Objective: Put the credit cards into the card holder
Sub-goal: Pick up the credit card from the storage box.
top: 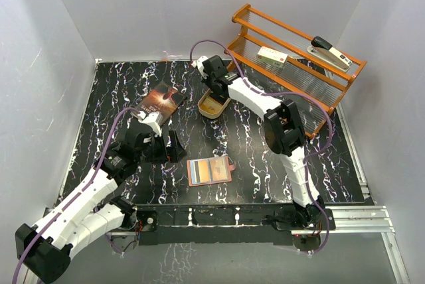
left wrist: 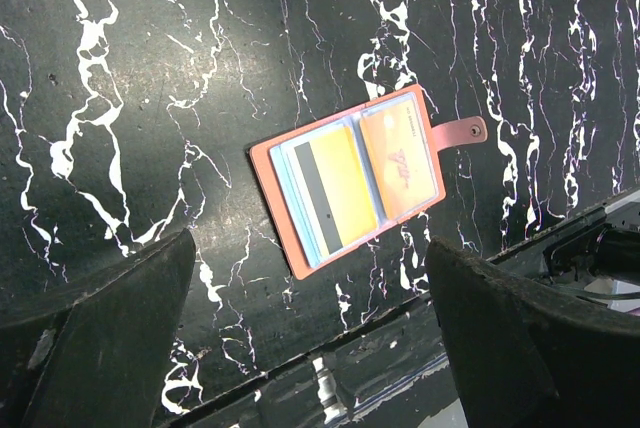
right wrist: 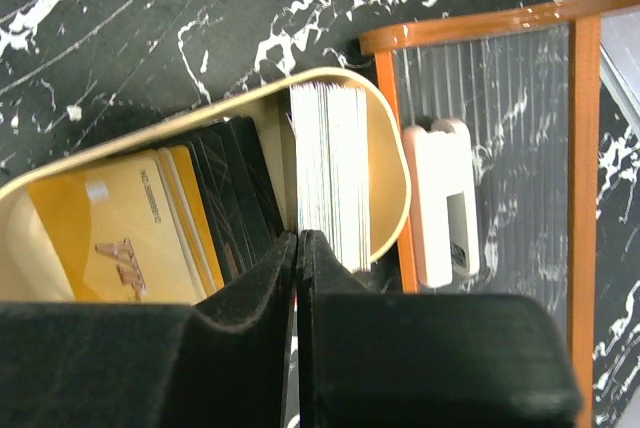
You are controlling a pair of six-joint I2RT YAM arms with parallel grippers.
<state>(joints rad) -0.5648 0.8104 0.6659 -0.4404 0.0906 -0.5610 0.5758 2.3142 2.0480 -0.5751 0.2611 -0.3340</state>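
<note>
Setting: a black table point(top: 106, 98) veined with white, walled in white, seen from above and from both wrists.
Card holder point(left wrist: 275, 193): lies open and flat near the lower middle of the overhead view, close to the table's near edge. Its reddish-brown cover shows as a border around clear pockets, and its snap tab point(left wrist: 462, 132) sticks out toward the right.
Credit cards point(left wrist: 345, 188): gold-orange faces fill the two pockets, with bluish edges showing behind the left one.
Left gripper point(top: 166, 148): sits just left of and above the card holder in the overhead view. Its jaws are spread wide and touch nothing. In its own wrist view the two dark fingers point(left wrist: 110, 338) frame the bottom corners, with the holder between and beyond them.
Right gripper point(right wrist: 298, 248): reaches into the tan oval tin point(top: 214, 107) at upper middle of the overhead view. Its jaws are pressed together; whether a thin card is caught between them is hard to tell.
Tin contents: a gold card point(right wrist: 110, 238), dark cards point(right wrist: 235, 188) and an upright stack of pale cards point(right wrist: 332, 168), which the fingertips touch.
Book point(top: 159, 101): dark cover, left of the tin.
Orange rack point(right wrist: 584, 208): upper right, holding a white box point(top: 272, 56) and a stapler point(top: 330, 52).
</note>
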